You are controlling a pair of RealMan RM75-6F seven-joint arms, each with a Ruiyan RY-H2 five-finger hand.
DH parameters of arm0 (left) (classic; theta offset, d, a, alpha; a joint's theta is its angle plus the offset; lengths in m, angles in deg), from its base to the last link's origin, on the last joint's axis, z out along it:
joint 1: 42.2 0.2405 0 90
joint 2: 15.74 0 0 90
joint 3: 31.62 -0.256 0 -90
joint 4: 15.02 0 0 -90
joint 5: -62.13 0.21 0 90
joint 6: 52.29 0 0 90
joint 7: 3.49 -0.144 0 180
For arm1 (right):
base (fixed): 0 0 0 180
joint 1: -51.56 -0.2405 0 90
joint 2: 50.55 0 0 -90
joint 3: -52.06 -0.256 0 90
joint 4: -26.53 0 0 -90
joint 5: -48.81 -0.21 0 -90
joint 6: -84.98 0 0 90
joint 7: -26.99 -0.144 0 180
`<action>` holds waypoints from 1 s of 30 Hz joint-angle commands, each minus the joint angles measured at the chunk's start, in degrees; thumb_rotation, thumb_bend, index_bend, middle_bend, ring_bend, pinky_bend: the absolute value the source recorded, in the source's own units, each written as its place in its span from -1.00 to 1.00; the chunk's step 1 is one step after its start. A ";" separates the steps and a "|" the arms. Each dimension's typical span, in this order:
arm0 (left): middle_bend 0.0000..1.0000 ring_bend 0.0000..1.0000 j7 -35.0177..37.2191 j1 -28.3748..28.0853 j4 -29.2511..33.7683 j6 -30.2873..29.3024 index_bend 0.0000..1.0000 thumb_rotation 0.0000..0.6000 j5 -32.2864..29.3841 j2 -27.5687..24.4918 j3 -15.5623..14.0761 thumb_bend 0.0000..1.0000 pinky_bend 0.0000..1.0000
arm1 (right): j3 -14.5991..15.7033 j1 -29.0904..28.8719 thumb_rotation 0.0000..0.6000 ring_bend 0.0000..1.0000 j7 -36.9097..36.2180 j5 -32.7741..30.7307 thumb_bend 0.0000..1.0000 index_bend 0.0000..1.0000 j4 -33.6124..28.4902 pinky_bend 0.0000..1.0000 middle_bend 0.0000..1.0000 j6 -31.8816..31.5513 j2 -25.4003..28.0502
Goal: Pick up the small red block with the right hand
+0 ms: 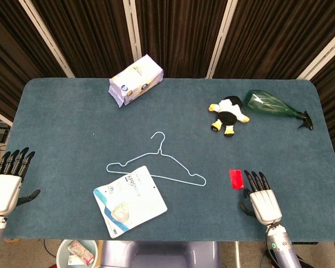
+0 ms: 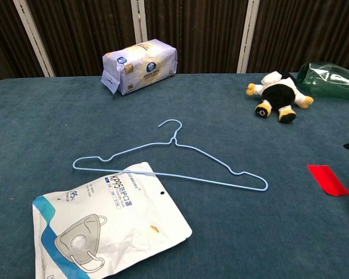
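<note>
Reaching for the small flat red block [image 1: 237, 178] called for care: it lay flat on the blue felt tabletop [image 1: 67, 128], just right of the light-blue wire hanger [image 1: 156, 165]. Right hand [image 1: 262, 199] rested beside it, fingers spread, holding nothing. Best slid in fingertips-first, pinching its edges. Left hand [image 1: 5, 187] sat spread and empty, well apart.

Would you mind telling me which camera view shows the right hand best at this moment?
The head view shows it best: the whole right hand is visible, fingers spread, holding nothing, just right of the small red block. The chest view catches only dark fingertips at its right edge, beside the block.
</note>
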 commanded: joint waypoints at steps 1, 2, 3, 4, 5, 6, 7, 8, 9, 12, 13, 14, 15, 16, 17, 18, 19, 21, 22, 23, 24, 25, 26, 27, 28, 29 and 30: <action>-1.00 -1.00 -0.20 -0.10 -0.05 0.25 -1.00 1.00 -0.25 0.10 0.06 -0.74 -1.00 | -0.61 -0.72 1.00 -1.00 -0.67 -0.35 -0.39 0.07 1.07 -1.00 -0.96 0.41 -0.52; -1.00 -1.00 -0.36 -0.12 -0.08 0.35 -1.00 1.00 -0.37 0.15 0.07 -0.74 -1.00 | -0.83 -0.98 1.00 -1.00 -0.72 -0.51 -0.39 0.07 1.56 -1.00 -0.96 0.64 -0.70; -1.00 -1.00 -0.63 -0.13 -0.11 0.43 -1.00 1.00 -0.53 0.20 0.10 -0.75 -1.00 | -1.05 -1.23 1.00 -1.00 -0.70 -0.66 -0.39 0.06 2.10 -1.00 -0.96 0.83 -0.91; -1.00 -1.00 -1.08 -0.11 -0.15 0.47 -1.00 1.00 -0.78 0.25 0.18 -0.74 -1.00 | -1.28 -1.50 1.00 -1.00 -0.52 -0.81 -0.39 0.06 2.78 -1.00 -0.96 1.01 -1.16; -1.00 -1.00 -1.70 -0.09 -0.21 0.46 -1.00 1.00 -1.03 0.32 0.29 -0.75 -1.00 | -1.50 -1.80 1.00 -1.00 -0.19 -0.85 -0.39 0.06 3.69 -1.00 -0.96 1.11 -1.45; -1.00 -1.00 -2.23 -0.07 -0.20 0.45 -1.00 1.00 -1.24 0.41 0.38 -0.74 -1.00 | -1.66 -2.05 1.00 -1.00 0.02 -0.88 -0.39 0.06 4.61 -1.00 -0.96 1.17 -1.75; -1.00 -1.00 -2.63 -0.06 -0.11 0.45 -1.00 1.00 -1.45 0.52 0.46 -0.74 -1.00 | -1.76 -2.29 1.00 -1.00 0.05 -0.95 -0.39 0.06 5.50 -1.00 -0.96 1.35 -2.01; -1.00 -1.00 -2.91 -0.05 -0.01 0.52 -1.00 1.00 -1.65 0.61 0.49 -0.75 -1.00 | -1.85 -2.48 1.00 -1.00 -0.20 -1.17 -0.39 0.06 6.26 -1.00 -0.96 1.72 -2.25; -1.00 -1.00 -3.19 -0.07 0.09 0.66 -1.00 1.00 -1.80 0.67 0.49 -0.74 -1.00 | -1.93 -2.63 1.00 -1.00 -0.55 -1.43 -0.39 0.05 6.92 -1.00 -0.97 2.11 -2.46; -1.00 -1.00 -4.04 -0.25 0.37 1.49 -1.00 1.00 -2.45 0.79 0.44 -0.74 -1.00 | -1.95 -2.91 1.00 -1.00 -1.37 -1.90 -0.39 -0.02 8.70 -1.00 -1.00 2.80 -3.21; -1.00 -1.00 -4.20 -0.29 0.46 1.74 -1.00 1.00 -2.66 0.77 0.42 -0.75 -1.00 | -1.92 -2.95 1.00 -1.00 -1.57 -1.88 -0.40 -0.03 8.95 -1.00 -1.00 2.79 -3.37; -1.00 -1.00 -4.55 -0.35 0.75 2.33 -1.00 1.00 -3.25 0.71 0.42 -0.75 -1.00 | -1.90 -3.02 1.00 -1.00 -1.97 -1.82 -0.40 -0.04 9.46 -1.00 -1.00 2.63 -3.74; -1.00 -1.00 -4.91 -0.45 1.05 2.78 -1.00 1.00 -3.69 0.64 0.45 -0.75 -1.00 | -1.89 -3.10 1.00 -1.00 -2.22 -1.75 -0.41 -0.03 9.99 -1.00 -1.00 2.46 -4.08; -1.00 -1.00 -5.24 -0.55 1.31 3.12 -1.00 1.00 -3.97 0.58 0.48 -0.75 -1.00 | -1.90 -3.21 1.00 -1.00 -2.39 -1.75 -0.42 -0.03 10.50 -1.00 -1.00 2.46 -4.37; -1.00 -1.00 -5.51 -0.63 1.50 3.32 -1.00 1.00 -4.14 0.54 0.50 -0.74 -1.00 | -1.95 -3.34 1.00 -1.00 -2.60 -1.79 -0.42 -0.03 10.88 -1.00 -1.00 2.46 -4.66; -1.00 -1.00 -5.76 -0.69 1.60 3.45 -1.00 1.00 -4.24 0.53 0.51 -0.75 -1.00 | -2.00 -3.45 1.00 -1.00 -2.75 -1.83 -0.42 -0.03 11.23 -1.00 -1.00 2.45 -4.91; -1.00 -1.00 -5.97 -0.74 1.66 3.53 -1.00 1.00 -4.37 0.54 0.55 -0.74 -1.00 | -2.03 -3.55 1.00 -1.00 -2.82 -1.87 -0.42 -0.03 11.57 -1.00 -1.00 2.46 -5.17; -1.00 -1.00 -6.26 -0.80 1.76 3.68 -1.00 1.00 -4.64 0.56 0.62 -0.75 -1.00 | -2.03 -3.70 1.00 -1.00 -3.12 -1.89 -0.42 -0.03 12.05 -1.00 -1.00 2.35 -5.69; -1.00 -1.00 -6.34 -0.83 1.81 3.78 -1.00 1.00 -4.78 0.56 0.63 -0.74 -1.00 | -2.00 -3.76 1.00 -1.00 -3.22 -1.87 -0.42 -0.03 12.26 -1.00 -1.00 2.30 -5.95; -1.00 -1.00 -6.40 -0.85 1.84 3.89 -1.00 1.00 -4.95 0.55 0.67 -0.75 -1.00 | -1.97 -3.84 1.00 -1.00 -3.25 -1.86 -0.42 -0.03 12.45 -1.00 -1.00 2.29 -6.24; -1.00 -1.00 -6.45 -0.89 1.87 3.96 -1.00 1.00 -5.08 0.55 0.71 -0.74 -1.00 | -1.94 -3.92 1.00 -1.00 -3.30 -1.85 -0.42 -0.03 12.64 -1.00 -1.00 2.29 -6.52; -1.00 -1.00 -6.49 -0.92 1.85 4.02 -1.00 1.00 -5.19 0.56 0.76 -0.74 -1.00 | -1.91 -4.03 1.00 -1.00 -3.35 -1.83 -0.42 -0.03 12.78 -1.00 -1.00 2.30 -6.75; -1.00 -1.00 -6.54 -0.95 1.81 4.06 -1.00 1.00 -5.29 0.59 0.79 -0.74 -1.00 | -1.90 -4.16 1.00 -1.00 -3.38 -1.79 -0.42 -0.03 12.87 -1.00 -1.00 2.31 -6.97; -1.00 -1.00 -6.58 -0.98 1.77 4.11 -1.00 1.00 -5.38 0.62 0.82 -0.75 -1.00 | -1.89 -4.28 1.00 -1.00 -3.38 -1.75 -0.42 -0.03 12.96 -1.00 -1.00 2.27 -7.17; -1.00 -1.00 -6.58 -1.02 1.75 4.17 -1.00 1.00 -5.46 0.63 0.84 -0.74 -1.00 | -1.89 -4.41 1.00 -1.00 -3.35 -1.69 -0.42 -0.03 13.01 -1.00 -1.00 2.21 -7.35; -1.00 -1.00 -6.55 -1.04 1.73 4.21 -1.00 1.00 -5.52 0.65 0.85 -0.75 -1.00 | -1.87 -4.50 1.00 -1.00 -3.35 -1.65 -0.42 -0.03 13.01 -1.00 -1.00 2.15 -7.54; -1.00 -1.00 -6.56 -1.07 1.68 4.23 -1.00 1.00 -5.55 0.66 0.87 -0.75 -1.00 | -1.87 -4.56 1.00 -1.00 -3.34 -1.64 -0.42 -0.03 13.00 -1.00 -1.00 2.09 -7.72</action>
